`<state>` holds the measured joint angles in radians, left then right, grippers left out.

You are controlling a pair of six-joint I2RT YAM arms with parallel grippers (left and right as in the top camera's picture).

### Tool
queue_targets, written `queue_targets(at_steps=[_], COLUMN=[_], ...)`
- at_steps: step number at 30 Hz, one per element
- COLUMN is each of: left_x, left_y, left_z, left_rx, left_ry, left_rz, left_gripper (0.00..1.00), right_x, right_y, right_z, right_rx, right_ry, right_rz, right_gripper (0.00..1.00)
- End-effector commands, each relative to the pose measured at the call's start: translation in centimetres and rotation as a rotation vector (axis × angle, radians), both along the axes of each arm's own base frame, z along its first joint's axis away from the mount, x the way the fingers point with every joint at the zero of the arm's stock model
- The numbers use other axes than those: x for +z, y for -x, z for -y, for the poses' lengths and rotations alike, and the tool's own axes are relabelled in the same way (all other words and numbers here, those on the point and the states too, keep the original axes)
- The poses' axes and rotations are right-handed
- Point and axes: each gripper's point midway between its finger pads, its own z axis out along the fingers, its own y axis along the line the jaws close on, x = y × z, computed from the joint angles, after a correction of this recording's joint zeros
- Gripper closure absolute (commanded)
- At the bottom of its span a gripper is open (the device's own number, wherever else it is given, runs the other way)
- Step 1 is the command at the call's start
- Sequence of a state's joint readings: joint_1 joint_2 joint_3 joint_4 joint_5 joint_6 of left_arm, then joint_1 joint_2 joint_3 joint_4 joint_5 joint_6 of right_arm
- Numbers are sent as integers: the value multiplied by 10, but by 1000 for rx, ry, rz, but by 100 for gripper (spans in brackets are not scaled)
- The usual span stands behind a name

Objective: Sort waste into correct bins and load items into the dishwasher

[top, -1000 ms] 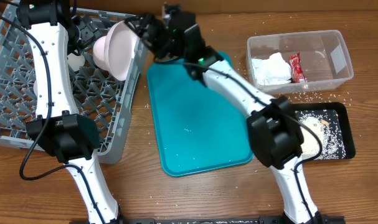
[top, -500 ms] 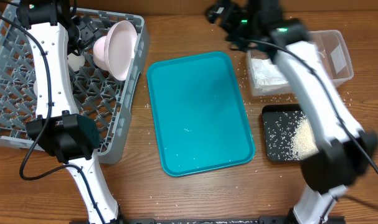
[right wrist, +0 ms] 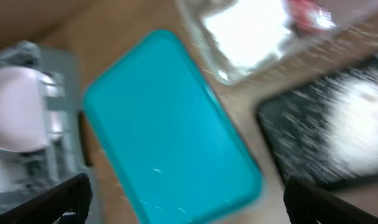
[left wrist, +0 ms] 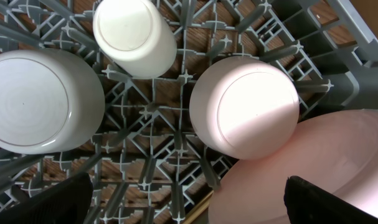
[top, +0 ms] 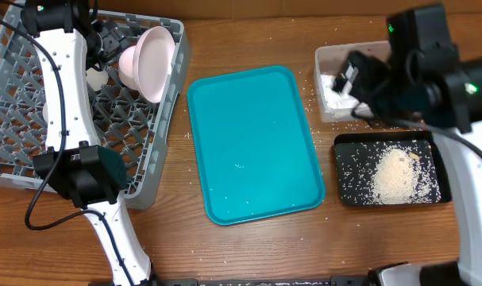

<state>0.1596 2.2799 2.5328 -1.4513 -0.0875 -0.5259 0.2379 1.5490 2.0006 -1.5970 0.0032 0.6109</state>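
The grey dishwasher rack [top: 18, 159] at the left holds an upturned white cup [left wrist: 136, 34], a white round dish [left wrist: 42, 102], a pale bowl [left wrist: 245, 109] and a large pale plate [top: 153, 59] standing on edge. Above them, my left gripper [left wrist: 189, 208] hangs open and empty. My right gripper [top: 353, 79] is raised over the clear tub [top: 328, 56], also open and empty. In the tub lie the white napkin [right wrist: 245, 31] and the red wrapper [right wrist: 307, 15]. Rice [top: 395, 179] is heaped in the black tray [top: 348, 195].
A bare teal tray [top: 252, 143] lies between the rack and the bins. Loose rice grains [top: 304, 79] are scattered on the wooden table around the bins. The right wrist view is blurred by motion.
My right arm swung from the rack's edge, across the teal tray, to above the clear tub, rising toward the camera. The left arm and the plate in the rack have not moved.
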Motion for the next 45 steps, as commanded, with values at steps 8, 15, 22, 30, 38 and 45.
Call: queue_targets(at_steps=[8,15,22,30,38,45], left_x=[18,18,18,18,18,18], left_y=[1,1,1,1,1,1], left_z=[-4,-4,-4,-4,-4,-4], left_rx=[28,28,28,28,28,28], left_ry=[-11,-11,-11,-11,-11,-11], left_rz=[44,44,44,44,44,44], left_gripper=[0,0,0,0,0,0], right_x=[3,6,25,27,-11,-78], right_y=[56,87,113,164,126,86], right_z=[31,40,50,67,57,41], right_rx=[42,103,107,45,180,240], right_ry=[143,171,187,147,230,219], right_rz=[-7,38,144,333,600,823], right_gripper=[0,0,0,0,0,0])
